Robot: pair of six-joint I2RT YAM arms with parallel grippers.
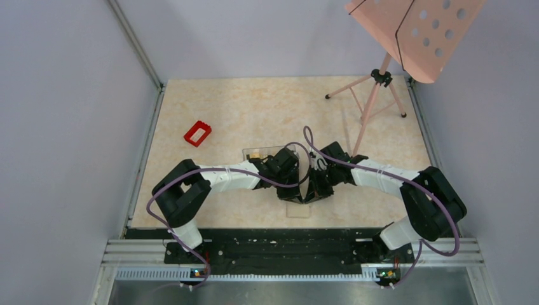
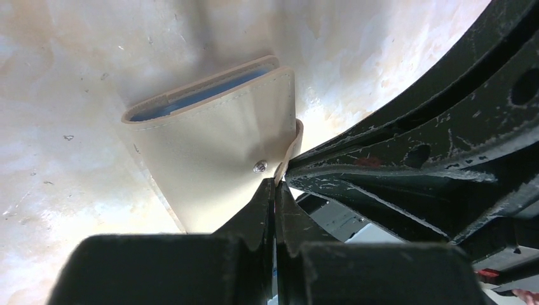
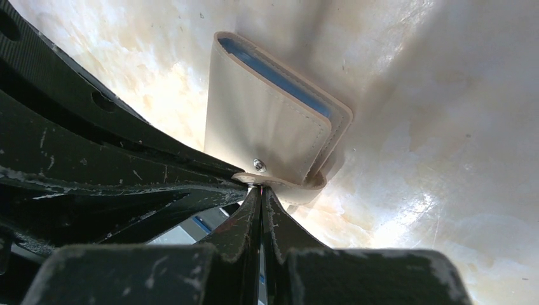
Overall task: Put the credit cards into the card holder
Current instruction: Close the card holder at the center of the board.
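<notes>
Both the left gripper (image 2: 274,190) and right gripper (image 3: 259,194) are pressing their fingers together, tips meeting at the snap strap (image 3: 299,187) of the folded holder (image 2: 210,159) lying just ahead of them. No cards are showing inside it, so opening and filling are probably waiting to be done.

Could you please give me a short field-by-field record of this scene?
card holder: folded, blue lining showing along one edge
left gripper: shut, tips at the snap strap
right gripper: shut, tips at the same strap
grip on strap: cannot tell
red frame: on the table, behind the left arm, toward the left side
credit cards: none clearly visible
</notes>
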